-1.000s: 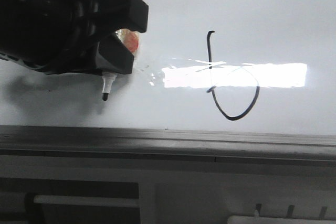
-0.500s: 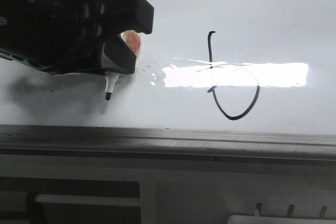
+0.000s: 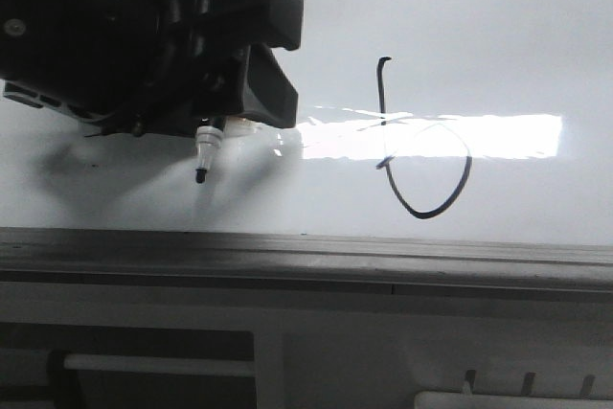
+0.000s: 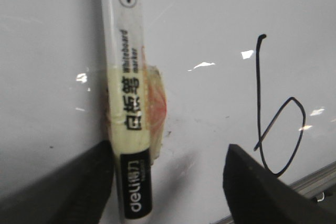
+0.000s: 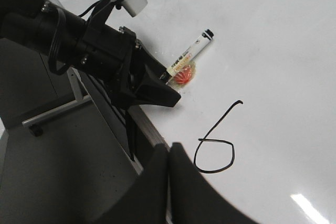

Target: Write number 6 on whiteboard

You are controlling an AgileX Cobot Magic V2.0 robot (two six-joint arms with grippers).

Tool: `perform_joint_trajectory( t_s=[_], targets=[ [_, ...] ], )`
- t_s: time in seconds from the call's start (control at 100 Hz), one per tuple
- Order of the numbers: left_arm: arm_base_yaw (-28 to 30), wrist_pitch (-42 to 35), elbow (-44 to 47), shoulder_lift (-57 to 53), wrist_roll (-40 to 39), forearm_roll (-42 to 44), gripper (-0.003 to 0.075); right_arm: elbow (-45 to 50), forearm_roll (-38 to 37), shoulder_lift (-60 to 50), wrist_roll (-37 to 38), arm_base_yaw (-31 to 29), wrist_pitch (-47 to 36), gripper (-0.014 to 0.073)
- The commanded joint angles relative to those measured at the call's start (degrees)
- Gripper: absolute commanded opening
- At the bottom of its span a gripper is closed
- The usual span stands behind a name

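Observation:
The number 6 (image 3: pixel 382 102) is a thin black line on the glossy whiteboard (image 3: pixel 498 26), right of my left gripper (image 3: pixel 283 69). It also shows in the left wrist view (image 4: pixel 258 93) and the right wrist view (image 5: pixel 223 119). The left gripper (image 4: pixel 168 153) is open, with its fingers wide apart. The white marker (image 4: pixel 128 103), with an orange-red thing behind it, rests against one finger. The marker tip (image 3: pixel 199 176) points down, near the board. My right gripper (image 5: pixel 169 148) is shut and empty, beside the board's edge near the 6.
The board's grey metal frame edge (image 3: pixel 306 256) runs below the writing. Below it are a white rail (image 3: pixel 153 366) and a slotted panel (image 3: pixel 517 390). A bright glare patch (image 3: pixel 498 136) crosses the 6. A metal stand leg (image 5: pixel 52 114) lies off the board.
The left gripper's jaws have spread apart and no longer clamp the marker. The gripper has shifted slightly right and now hides the marker's top end. The 6 is unchanged.

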Motion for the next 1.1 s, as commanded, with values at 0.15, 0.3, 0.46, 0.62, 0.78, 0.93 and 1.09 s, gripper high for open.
perform_joint_trajectory(
  t_s=[0.15,0.3,0.46,0.62,0.78,0.93,1.09],
  targets=[
    [1.37,-12.14,-1.20,-3.45,-0.21,-0.38,0.0537,-1.60,-2.15,-0.18,0.01,-0.38,-4.76,-0.0053],
    [-0.49,-12.03,-0.70,-12.50,4.05,1.10,0.0508,0.77,-5.62,-3.46,0.01,-0.38,-4.78,-0.0053],
    [-2.98,-11.68,2.82,-23.70,10.50,0.12,0.0277,8.03,-9.92,-10.52,2.98,-0.38,-4.89,-0.0053],
    [-4.11,-11.51,10.47,-34.54,11.07,-0.10,-0.0015,17.20,-20.33,-21.12,10.66,-0.38,-5.37,-0.0053],
    [-4.11,-8.84,18.14,-42.77,11.07,-0.24,-0.0019,23.19,-21.51,-32.11,14.72,-0.38,-4.74,-0.0053],
    [-4.11,-7.25,21.19,-47.09,11.07,-0.92,-0.0019,24.62,-20.86,-38.55,14.87,-0.38,-4.55,-0.0053],
    [-4.11,-7.15,21.48,-47.24,11.07,-0.92,-0.0019,24.62,-21.84,-38.41,14.87,-0.38,-4.21,-0.0053]
  ],
)
